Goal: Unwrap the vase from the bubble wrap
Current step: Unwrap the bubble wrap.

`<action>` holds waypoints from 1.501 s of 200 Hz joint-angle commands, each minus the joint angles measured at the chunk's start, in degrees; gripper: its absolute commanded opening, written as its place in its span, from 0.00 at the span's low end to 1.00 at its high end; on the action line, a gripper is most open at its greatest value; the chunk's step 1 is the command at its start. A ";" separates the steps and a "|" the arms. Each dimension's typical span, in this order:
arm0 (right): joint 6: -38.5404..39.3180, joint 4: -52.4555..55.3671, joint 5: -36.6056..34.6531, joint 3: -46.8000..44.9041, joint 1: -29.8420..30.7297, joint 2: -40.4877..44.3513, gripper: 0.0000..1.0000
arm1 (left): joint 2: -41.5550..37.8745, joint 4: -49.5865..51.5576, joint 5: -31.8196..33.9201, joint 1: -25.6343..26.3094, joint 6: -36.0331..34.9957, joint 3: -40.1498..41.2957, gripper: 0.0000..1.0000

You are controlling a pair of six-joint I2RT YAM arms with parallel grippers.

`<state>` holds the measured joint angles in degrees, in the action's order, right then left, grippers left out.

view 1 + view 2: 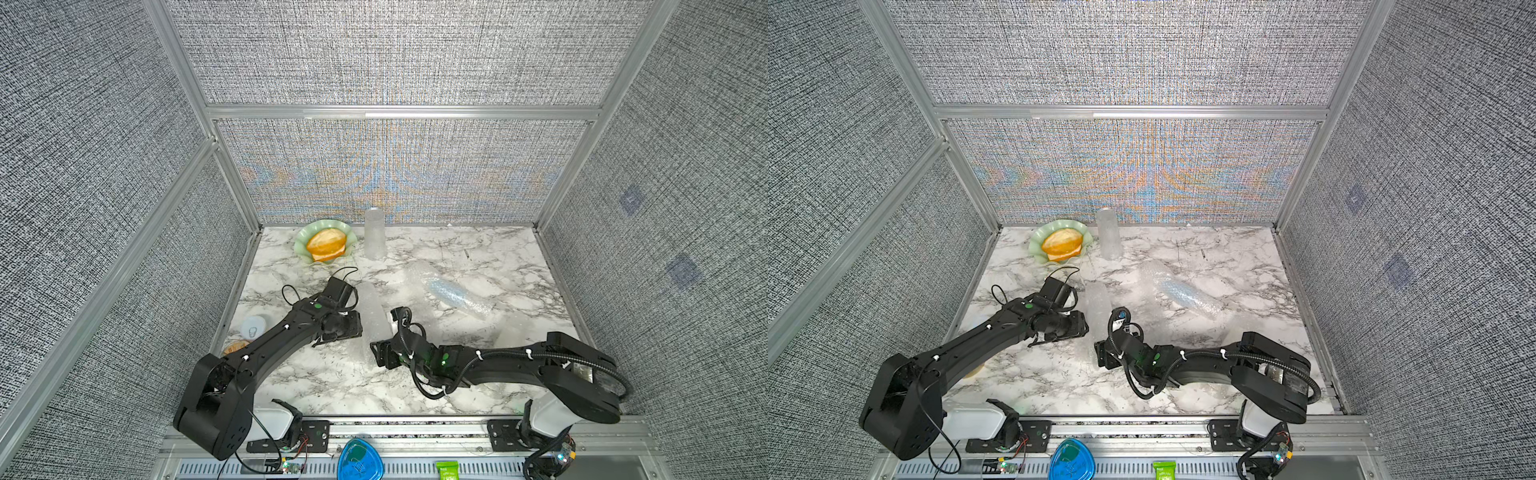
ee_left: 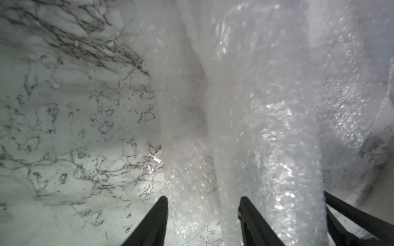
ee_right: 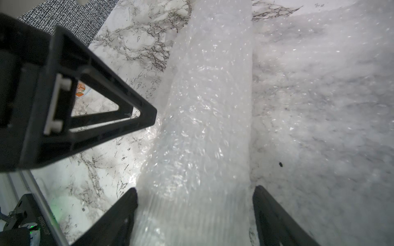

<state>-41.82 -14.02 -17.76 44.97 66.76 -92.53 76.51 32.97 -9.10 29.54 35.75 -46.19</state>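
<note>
White marble-patterned tabletop (image 1: 332, 382) carries a long roll of clear bubble wrap (image 1: 374, 320) at mid-table, between both arms. Left gripper (image 2: 203, 221) straddles a fold; right gripper (image 3: 195, 213) straddles the roll; neither grip is certain. It probably handles light, soft and slippery; pinch a loose edge.

Both arms are matte black with blocky link shells, white cable ties, small green status lights, looping black cables, a ribbed conduit along the right arm (image 1: 540, 365), white base housings, and each pincer's fingers (image 3: 119, 223) are black, tapering wedges.
</note>
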 commanded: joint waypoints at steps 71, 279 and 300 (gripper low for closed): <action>0.14 5.77 -2.15 -0.61 -0.05 0.33 0.78 | -2.80 -4.20 -4.96 -0.26 4.46 5.84 0.57; -5.25 0.14 0.80 -9.67 -3.38 5.56 0.77 | -4.83 -8.50 -9.12 -2.12 7.45 8.49 0.61; -5.20 0.39 0.79 -9.73 -3.44 5.86 0.77 | -4.37 -10.13 -10.32 -2.12 8.22 8.48 0.60</action>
<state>-46.81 -20.67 -16.45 35.83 63.55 -86.56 71.68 25.28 -17.76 27.55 42.70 -37.39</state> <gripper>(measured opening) 0.774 0.608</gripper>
